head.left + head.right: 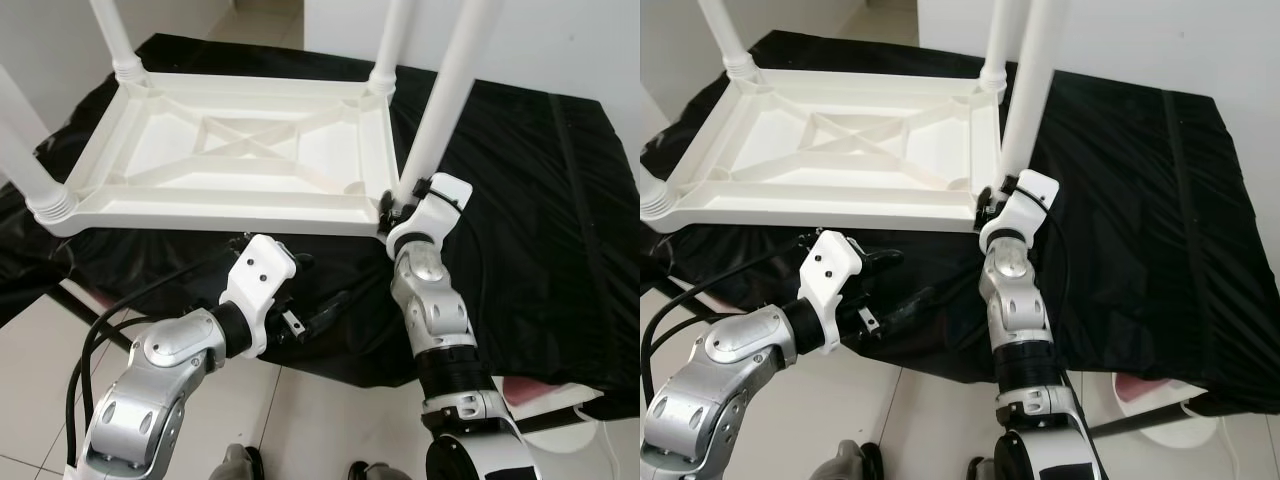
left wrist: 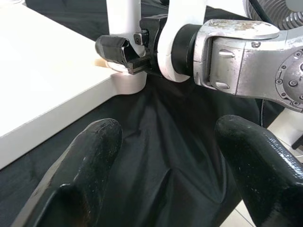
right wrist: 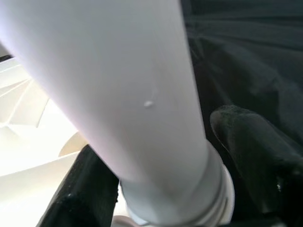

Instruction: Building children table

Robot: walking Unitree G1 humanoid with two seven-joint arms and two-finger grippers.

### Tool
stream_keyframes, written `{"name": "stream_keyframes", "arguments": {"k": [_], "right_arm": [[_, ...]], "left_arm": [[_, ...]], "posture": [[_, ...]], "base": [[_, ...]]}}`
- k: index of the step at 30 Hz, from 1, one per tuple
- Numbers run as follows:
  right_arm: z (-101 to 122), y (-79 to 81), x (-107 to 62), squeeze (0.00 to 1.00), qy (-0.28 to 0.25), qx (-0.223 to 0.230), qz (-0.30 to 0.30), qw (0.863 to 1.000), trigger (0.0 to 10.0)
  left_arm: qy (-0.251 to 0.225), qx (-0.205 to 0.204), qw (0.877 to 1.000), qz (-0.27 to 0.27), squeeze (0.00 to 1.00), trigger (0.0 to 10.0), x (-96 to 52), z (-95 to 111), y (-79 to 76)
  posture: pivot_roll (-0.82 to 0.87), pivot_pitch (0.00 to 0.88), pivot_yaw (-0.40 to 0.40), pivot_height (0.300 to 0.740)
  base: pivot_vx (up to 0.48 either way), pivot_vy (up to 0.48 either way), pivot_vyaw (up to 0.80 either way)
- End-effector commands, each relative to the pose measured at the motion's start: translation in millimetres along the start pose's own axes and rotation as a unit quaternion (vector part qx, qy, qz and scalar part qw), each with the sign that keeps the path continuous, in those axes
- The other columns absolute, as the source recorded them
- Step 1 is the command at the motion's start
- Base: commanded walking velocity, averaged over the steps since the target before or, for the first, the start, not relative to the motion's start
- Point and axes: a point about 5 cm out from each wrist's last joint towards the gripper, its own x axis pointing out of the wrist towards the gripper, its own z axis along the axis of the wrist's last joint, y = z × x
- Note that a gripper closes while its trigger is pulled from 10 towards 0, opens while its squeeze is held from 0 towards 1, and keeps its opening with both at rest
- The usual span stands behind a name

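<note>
All four legs stand in the upturned children table (image 1: 240, 150), and the right hand (image 1: 400, 200) straddles the near-right leg (image 1: 450, 90), probably seating it, while the left hand (image 2: 161, 179) waits apart.

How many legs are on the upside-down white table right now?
4 table legs: far left corner, far right corner, near left corner, and near right corner, where the right hand sits at its base.

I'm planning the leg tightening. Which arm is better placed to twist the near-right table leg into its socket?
Right. The right gripper already straddles the table leg at its base, a finger on each side. The left gripper hangs open over the black cloth, holding nothing.
</note>
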Motion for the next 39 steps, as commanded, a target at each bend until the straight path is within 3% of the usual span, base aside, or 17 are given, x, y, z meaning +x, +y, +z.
{"name": "stream_keyframes", "arguments": {"k": [1, 4, 5, 9, 11, 12, 13, 14, 18, 22, 24, 26, 27, 28, 31, 33, 39], "right_arm": [[13.0, 2.0, -0.3, 0.00, -0.039, -0.021, 0.060, 0.997, 10.0], [23.4, -7.5, 2.0, 0.00, -0.064, -0.049, 0.077, 0.994, 10.0], [26.5, -19.8, 2.2, 0.00, -0.069, -0.066, 0.056, 0.994, 10.0], [25.9, -28.0, -5.0, 0.00, -0.073, -0.079, 0.049, 0.993, 10.0], [19.5, -34.0, -22.6, 0.00, -0.072, -0.091, 0.055, 0.992, 10.0], [19.5, -34.0, -22.6, 0.00, -0.072, -0.091, 0.055, 0.992, 10.0], [13.5, -37.5, -38.2, 0.00, -0.073, -0.102, 0.063, 0.990, 10.0], [13.5, -37.5, -38.2, 0.00, -0.073, -0.102, 0.063, 0.990, 10.0], [-4.9, -50.7, -81.2, 0.00, -0.057, -0.120, 0.080, 0.988, 10.0], [-9.4, -53.4, -89.5, 0.00, -0.049, -0.128, 0.090, 0.986, 10.0], [-8.4, -35.9, -91.2, 0.00, -0.063, -0.139, 0.159, 0.975, 10.0], [-7.8, -29.8, -92.3, 0.00, -0.068, -0.142, 0.182, 0.971, 10.0], [-7.6, -7.3, -94.7, 0.00, -0.062, -0.127, 0.255, 0.957, 10.0], [-8.5, 4.0, -95.7, 0.00, -0.055, -0.128, 0.285, 0.948, 10.0], [-9.1, 11.1, -96.5, 0.00, -0.051, -0.131, 0.304, 0.942, 10.0], [-10.6, 36.2, -89.4, 0.00, -0.045, -0.118, 0.341, 0.932, 10.0], [-10.0, 39.9, -74.5, 0.00, -0.028, -0.099, 0.313, 0.944, 10.0]], "left_arm": [[-0.001, -0.001, 0.999, 0.038, 0.00, 10.0, -0.7, -0.6, 1.9], [-0.002, -0.001, 0.999, 0.039, 0.00, 10.0, -0.7, -0.8, 2.1], [-0.002, -0.001, 0.999, 0.039, 0.00, 10.0, -1.0, -1.2, 1.9], [-0.002, -0.001, 0.999, 0.039, 0.00, 10.0, -2.0, -1.2, 1.6], [0.002, 0.002, 0.999, 0.038, 0.00, 10.0, -5.0, -2.2, 1.8], [0.002, 0.002, 0.999, 0.038, 0.00, 10.0, -5.0, -2.2, 1.8], [0.007, 0.004, 0.999, 0.034, 0.00, 10.0, -8.3, -3.5, 1.8], [0.007, 0.004, 0.999, 0.034, 0.00, 10.0, -8.3, -3.5, 1.8], [0.044, 0.018, 0.999, 0.008, 0.00, 10.0, -28.1, -8.7, 6.3], [0.069, 0.018, 0.997, -0.005, 0.00, 10.0, -41.5, -12.0, 9.3], [0.094, 0.018, 0.995, -0.001, 0.00, 10.0, -53.1, -19.4, 11.6], [0.101, 0.018, 0.995, 0.003, 0.00, 10.0, -56.5, -21.8, 12.7], [0.127, 0.025, 0.991, 0.019, 0.00, 10.0, -67.0, -28.8, 18.9], [0.134, 0.027, 0.990, 0.038, 0.00, 10.0, -72.6, -30.6, 24.9], [0.138, 0.028, 0.989, 0.051, 0.00, 10.0, -76.3, -31.5, 29.0], [0.157, 0.045, 0.978, 0.131, 0.00, 10.0, -91.1, -36.2, 54.5], [0.158, 0.064, 0.967, 0.190, 0.00, 10.0, -100.4, -34.3, 72.9]], "posture": [[-0.01, 0.187, 0.025, 0.740], [-0.01, 0.186, 0.024, 0.740], [0.00, 0.181, 0.016, 0.740], [0.00, 0.179, 0.012, 0.740], [-0.01, 0.177, 0.008, 0.740], [-0.01, 0.177, 0.008, 0.740], [-0.01, 0.173, 0.006, 0.740], [-0.01, 0.173, 0.006, 0.740], [-0.02, 0.167, 0.011, 0.740], [-0.02, 0.163, 0.016, 0.740], [-0.02, 0.159, 0.023, 0.740], [-0.02, 0.159, 0.023, 0.740], [-0.02, 0.151, 0.025, 0.740], [-0.01, 0.146, 0.021, 0.740], [-0.01, 0.146, 0.021, 0.740], [0.01, 0.135, 0.002, 0.740], [0.02, 0.132, -0.007, 0.740]], "base": [[0.000, 0.000, 0.00], [0.000, 0.000, 0.00], [0.000, 0.000, 0.00], [0.000, 0.000, 0.00], [0.000, 0.000, 0.00], [0.000, 0.000, 0.00], [0.000, 0.000, 0.00], [0.000, 0.000, 0.00], [0.000, 0.000, 0.00], [0.000, 0.000, 0.00], [0.000, 0.000, 0.00], [0.000, 0.000, 0.00], [0.000, 0.000, 0.00], [0.000, 0.000, 0.00], [0.000, 0.000, 0.00], [0.000, 0.000, 0.00], [0.000, 0.000, 0.00]]}}
